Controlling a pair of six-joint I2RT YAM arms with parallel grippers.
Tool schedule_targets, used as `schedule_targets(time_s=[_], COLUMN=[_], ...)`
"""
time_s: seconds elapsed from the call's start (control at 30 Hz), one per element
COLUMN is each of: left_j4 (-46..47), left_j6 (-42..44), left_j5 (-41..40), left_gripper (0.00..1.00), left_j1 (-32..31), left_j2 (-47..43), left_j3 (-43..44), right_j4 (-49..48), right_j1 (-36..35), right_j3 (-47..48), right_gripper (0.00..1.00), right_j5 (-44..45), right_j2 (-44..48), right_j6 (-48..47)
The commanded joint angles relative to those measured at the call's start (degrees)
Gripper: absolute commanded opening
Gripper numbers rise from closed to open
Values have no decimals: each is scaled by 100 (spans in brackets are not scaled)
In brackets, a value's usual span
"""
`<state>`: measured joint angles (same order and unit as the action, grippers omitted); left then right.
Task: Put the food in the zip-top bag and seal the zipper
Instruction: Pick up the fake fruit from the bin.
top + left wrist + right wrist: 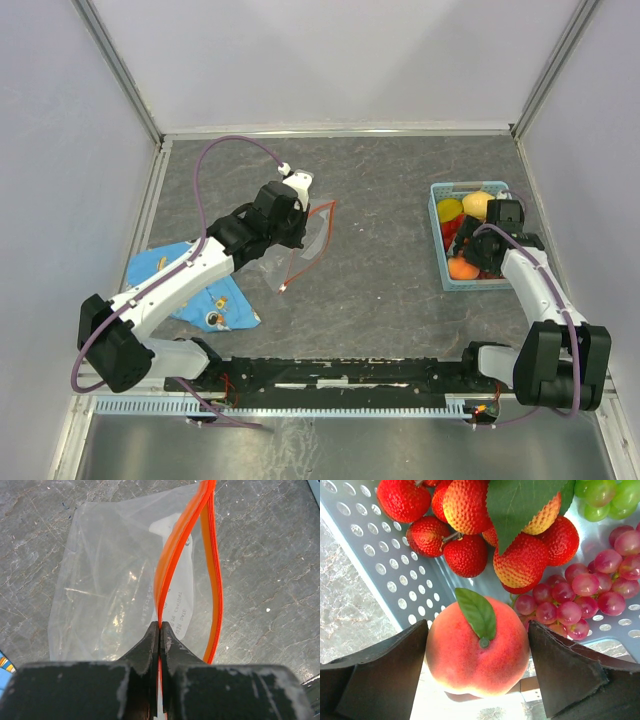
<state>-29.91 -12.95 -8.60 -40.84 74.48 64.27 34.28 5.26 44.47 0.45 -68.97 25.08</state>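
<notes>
While our left gripper point(160, 630) clenches the clear plastic bag's point(105, 580) orange-red zipper point(175, 550), lying twelve-to-six, our right gripper point(478, 647) straddles the orange-pink peach point(470, 660), grip unclear.

Lychees point(465, 555) and grapes point(585, 587) are crowding the peach point(470, 665) at twelve and two o'clock — the basket wall point(385, 565) at ten. Bare table point(380, 250) is lying open at the basket's nine.

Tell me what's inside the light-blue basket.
Inside the basket: a peach, red lychees, purple grapes, green grapes and yellow lemons. From above, the right end effector covers the basket's middle; anything beneath the piled fruit is hidden.
</notes>
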Motion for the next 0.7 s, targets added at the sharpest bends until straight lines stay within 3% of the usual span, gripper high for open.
schedule_targets(time_s=[0.0, 0.23, 0.67], left_j4=[158, 156, 136], left_j6=[-138, -135, -137], left_j5=[69, 77, 54], left_gripper=[3, 3, 3], left_j1=[24, 26, 33], left_j2=[-3, -4, -3], left_j3=[121, 121, 130], right_j4=[342, 498, -135], right_j1=[-3, -3, -9], right_j3=[266, 273, 48], right_gripper=[89, 94, 92], right_j5=[-165, -277, -390], right_j2=[53, 21, -410], right_j6=[-176, -266, -193])
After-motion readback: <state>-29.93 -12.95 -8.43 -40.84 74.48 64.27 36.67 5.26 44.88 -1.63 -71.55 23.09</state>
